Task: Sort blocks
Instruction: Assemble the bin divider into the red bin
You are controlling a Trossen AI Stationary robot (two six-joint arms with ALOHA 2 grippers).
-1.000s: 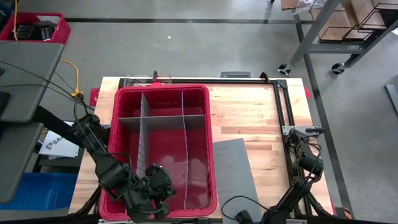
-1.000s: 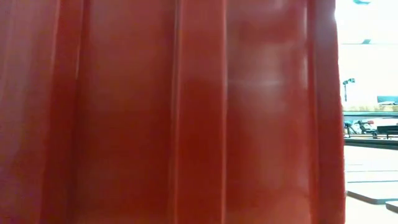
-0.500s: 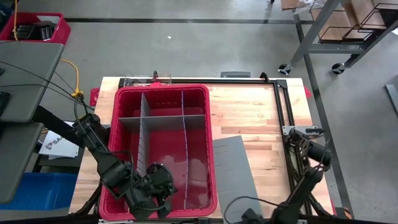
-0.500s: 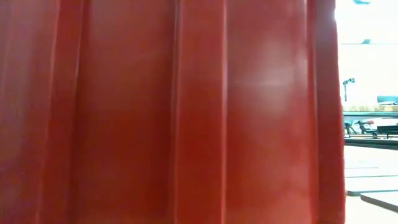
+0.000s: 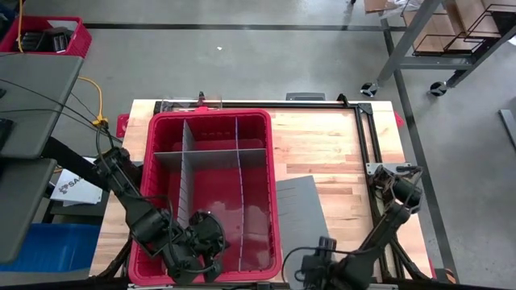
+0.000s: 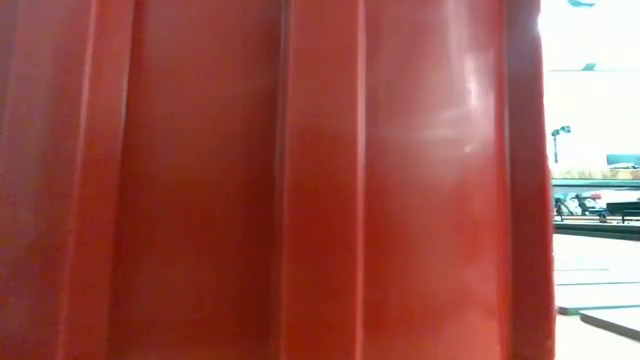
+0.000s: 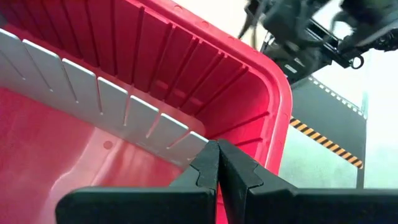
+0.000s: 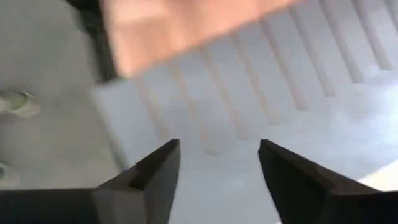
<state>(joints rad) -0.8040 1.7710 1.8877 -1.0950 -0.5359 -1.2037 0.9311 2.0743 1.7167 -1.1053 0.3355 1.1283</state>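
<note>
No blocks show in any view. The large red bin (image 5: 211, 113) stands on the table's left half, with grey slotted dividers (image 5: 210, 156) standing in it. My left gripper (image 5: 208, 240) is near rim height over the bin's near part, between the two long dividers. Its fingers (image 7: 217, 163) are shut with nothing between them. A loose grey divider sheet (image 5: 300, 213) lies flat on the table right of the bin. My right gripper (image 5: 317, 258) is at the sheet's near end, open (image 8: 217, 158) above the sheet (image 8: 280, 93); I cannot tell whether it touches it.
The bin's red wall (image 6: 300, 180) fills nearly the whole low view. A black frame (image 5: 363, 137) runs along the table's far and right sides. Bare wood (image 5: 322, 145) lies right of the bin, beyond the loose sheet.
My right gripper has moved from the table's near edge toward the far edge, onto the near end of the loose grey sheet. Its arm has swung along with it.
</note>
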